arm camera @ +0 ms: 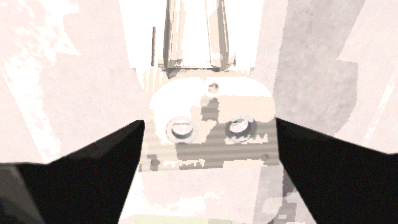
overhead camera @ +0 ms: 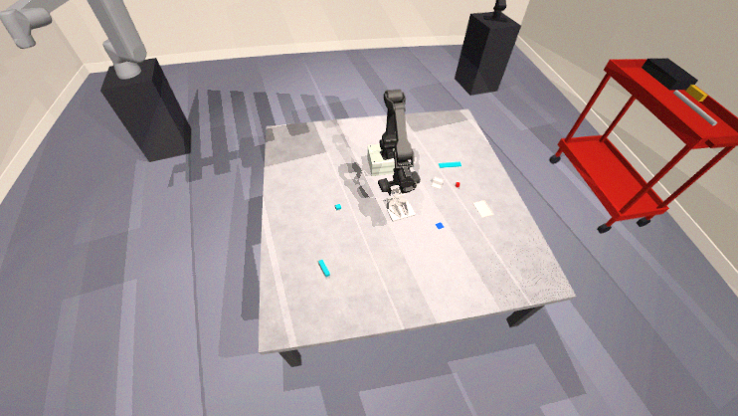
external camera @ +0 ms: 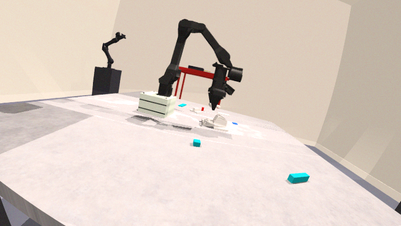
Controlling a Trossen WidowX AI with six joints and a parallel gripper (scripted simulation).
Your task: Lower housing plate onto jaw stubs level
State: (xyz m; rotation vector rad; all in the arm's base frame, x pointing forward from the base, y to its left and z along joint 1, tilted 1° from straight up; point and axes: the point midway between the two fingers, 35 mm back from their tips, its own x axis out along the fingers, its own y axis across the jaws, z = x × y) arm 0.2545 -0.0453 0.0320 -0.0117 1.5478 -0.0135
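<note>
My gripper (overhead camera: 395,190) (external camera: 214,108) (arm camera: 207,125) points down and is shut on the housing plate (arm camera: 210,151), a pale plate with two large round holes and rounded far corners. The fingers press its two side edges. The plate hangs above the table, near the stub end of the two-jaw assembly, and hides that end in the wrist view. The two jaws (external camera: 220,120) (arm camera: 220,35) lie side by side on a white base (overhead camera: 405,216), pointing away from the arm's base. Pins and stubs cannot be made out clearly under the plate.
The arm stands on a pale green box (overhead camera: 381,165) (external camera: 155,104). A white part (overhead camera: 437,182), red block (overhead camera: 458,184), white sheet (overhead camera: 483,208) and blue square (overhead camera: 439,225) lie to the right in the top view. A cyan cube (overhead camera: 338,206) (external camera: 196,143) lies left of the base.
</note>
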